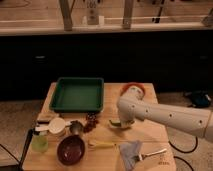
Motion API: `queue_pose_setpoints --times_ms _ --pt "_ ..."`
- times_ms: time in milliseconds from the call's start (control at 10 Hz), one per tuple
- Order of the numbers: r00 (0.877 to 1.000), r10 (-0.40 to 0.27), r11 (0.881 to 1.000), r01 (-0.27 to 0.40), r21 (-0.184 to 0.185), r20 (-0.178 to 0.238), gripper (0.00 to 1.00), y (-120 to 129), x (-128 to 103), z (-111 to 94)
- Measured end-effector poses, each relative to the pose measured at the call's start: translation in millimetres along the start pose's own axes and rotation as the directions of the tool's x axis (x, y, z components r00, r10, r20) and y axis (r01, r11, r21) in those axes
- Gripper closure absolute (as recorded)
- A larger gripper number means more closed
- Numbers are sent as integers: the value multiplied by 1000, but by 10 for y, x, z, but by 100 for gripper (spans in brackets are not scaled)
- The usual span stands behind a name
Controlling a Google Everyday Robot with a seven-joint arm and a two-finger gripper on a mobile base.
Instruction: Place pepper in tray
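The green tray [77,94] lies at the back left of the wooden table, with nothing in it. A small dark-green pepper [115,123] is held in my gripper just above the table right of centre, just under the end of my white arm. My gripper [121,120] is down at the pepper, largely hidden by the arm's wrist.
A dark grape bunch [91,121] lies left of the pepper. A dark-red bowl [70,149], a yellow banana-like item [102,144], a white cup [56,126], a green bottle [40,143], a blue cloth [131,151] and an orange bowl [134,89] share the table.
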Motion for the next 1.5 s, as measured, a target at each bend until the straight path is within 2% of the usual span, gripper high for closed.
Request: queue_pose_setpoints --times_ms 200,300,400,700,800,900,1100,1200,1300,1500 --pt "1000 -5 1000 6 7 -20 99 -95 -77 -181" --pt "1000 -11 1000 11 8 -21 98 -152 -159 -201" --pt "999 -23 1000 23 11 -25 92 -235 -271 -217" --pt "999 -26 1000 27 17 -41 66 -338 -323 -271" --pt "999 -30 999 31 20 -41 62 -381 -385 -297" --pt "998 -34 999 35 21 -47 64 -430 -469 -319" --pt "997 -46 999 47 25 -57 79 -545 -635 -342" --pt "997 -46 999 48 27 -62 81 -586 -646 -347" --pt "997 -45 998 47 29 -65 79 -621 -654 -352" --pt "996 -57 998 59 37 -67 64 -714 -747 -383"
